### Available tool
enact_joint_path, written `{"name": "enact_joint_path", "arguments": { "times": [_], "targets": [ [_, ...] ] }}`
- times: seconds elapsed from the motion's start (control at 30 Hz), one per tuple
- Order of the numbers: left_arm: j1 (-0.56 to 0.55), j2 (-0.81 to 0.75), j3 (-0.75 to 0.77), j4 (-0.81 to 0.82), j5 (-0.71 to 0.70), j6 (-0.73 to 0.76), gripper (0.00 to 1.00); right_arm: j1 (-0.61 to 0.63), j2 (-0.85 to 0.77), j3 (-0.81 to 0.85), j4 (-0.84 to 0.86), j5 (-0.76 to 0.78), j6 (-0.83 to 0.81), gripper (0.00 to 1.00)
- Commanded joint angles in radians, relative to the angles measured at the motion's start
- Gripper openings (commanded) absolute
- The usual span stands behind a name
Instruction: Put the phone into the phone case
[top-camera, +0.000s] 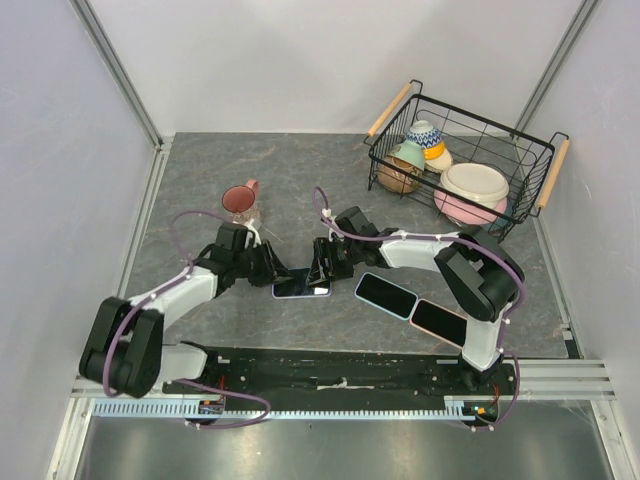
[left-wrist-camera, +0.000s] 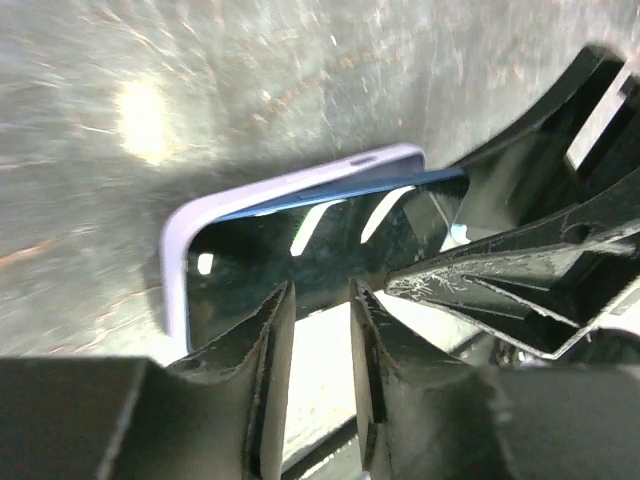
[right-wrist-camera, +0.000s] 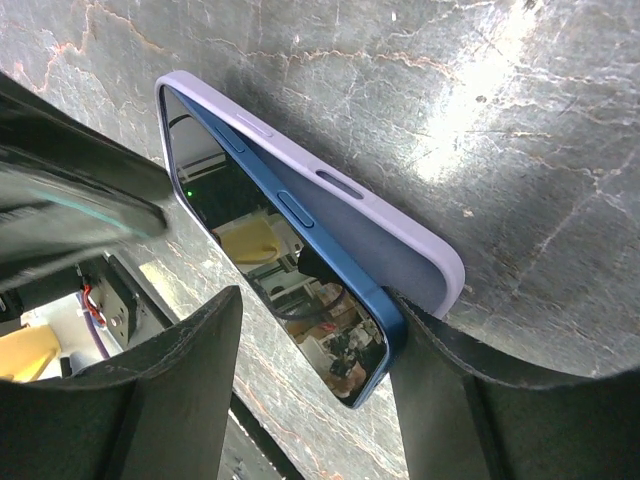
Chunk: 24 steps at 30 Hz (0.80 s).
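Observation:
A blue phone (top-camera: 303, 287) with a dark screen lies partly inside a lavender phone case (top-camera: 283, 293) on the grey table between the two arms. The phone (right-wrist-camera: 270, 250) is tilted: one short end is seated in the case (right-wrist-camera: 370, 230) and the other stands raised. My left gripper (left-wrist-camera: 320, 292) hovers over the screen (left-wrist-camera: 320, 235) near the case's rounded corner (left-wrist-camera: 180, 240), slightly open with nothing between its fingers. My right gripper (right-wrist-camera: 315, 300) is open and straddles the phone's other end. Its right finger (right-wrist-camera: 440, 380) touches the phone's corner; the left finger (right-wrist-camera: 170, 390) stays apart.
Two more dark-screened phones (top-camera: 385, 294) (top-camera: 440, 322) lie to the right of the grippers. A pink mug (top-camera: 240, 200) stands behind the left arm. A black wire basket (top-camera: 520, 150) with bowls sits at the back right. Walls enclose the table.

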Motion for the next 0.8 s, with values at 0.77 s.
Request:
{"name": "enact_joint_path", "arguments": {
  "times": [0.77],
  "targets": [
    [0.084, 0.120, 0.059, -0.091, -0.049, 0.067, 0.41, 0.026, 0.229, -0.056, -0.141, 0.060, 0.036, 0.45]
  ]
}}
